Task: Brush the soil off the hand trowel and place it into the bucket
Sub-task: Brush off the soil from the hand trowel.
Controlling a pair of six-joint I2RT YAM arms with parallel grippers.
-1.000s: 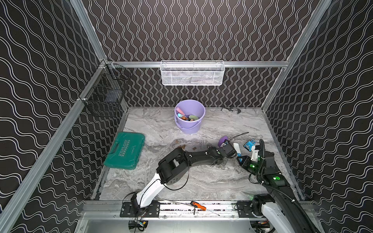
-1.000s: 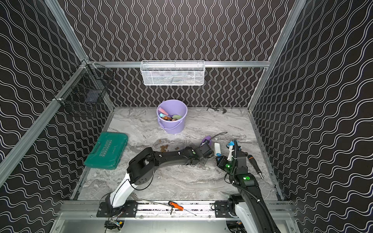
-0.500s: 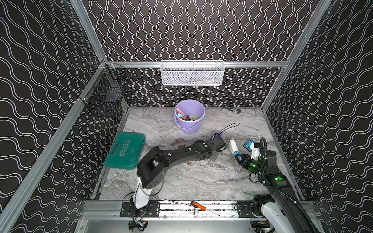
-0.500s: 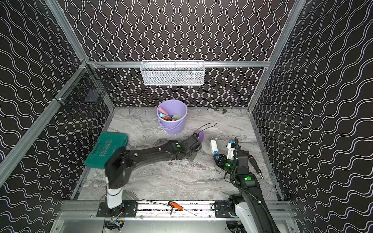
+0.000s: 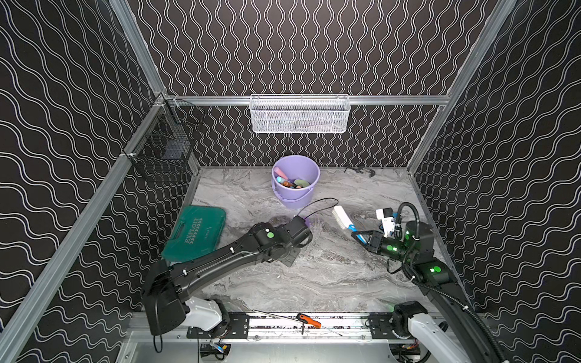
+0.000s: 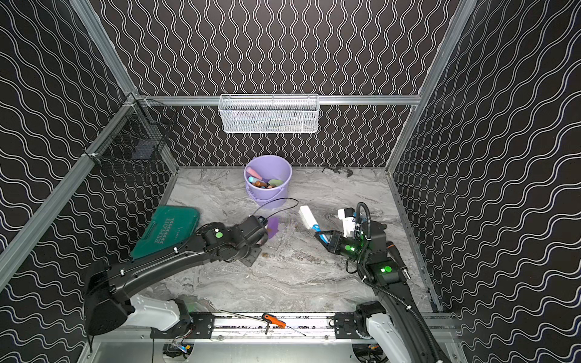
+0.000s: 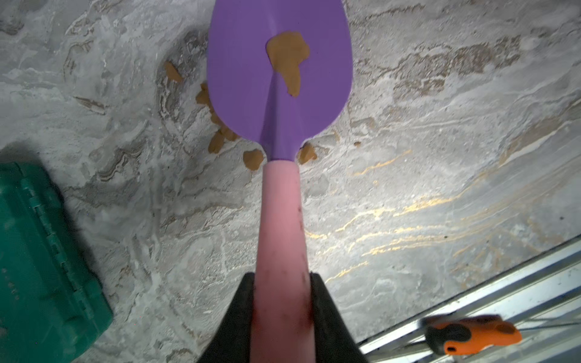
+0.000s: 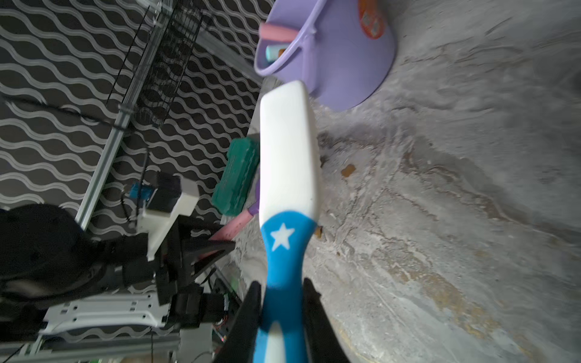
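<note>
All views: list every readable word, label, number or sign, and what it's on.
"EXPLOIT": on the lid of the green case, readable in both top views.
Smaller marks beside it on the case: too small to read.
White star, no words: on the blue handle of the brush.
Orange sticker on the bucket: too blurred to read.
No other text can be made out.

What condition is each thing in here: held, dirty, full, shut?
Trowel: held by its handle in the left gripper, blade dirty.
Soil: one patch on the blade, crumbs on the table.
Brush: held in the right gripper, apart from the trowel.
Bucket: upright, tools inside.
Case: shut.
White basket: hanging on the back rail.
</note>
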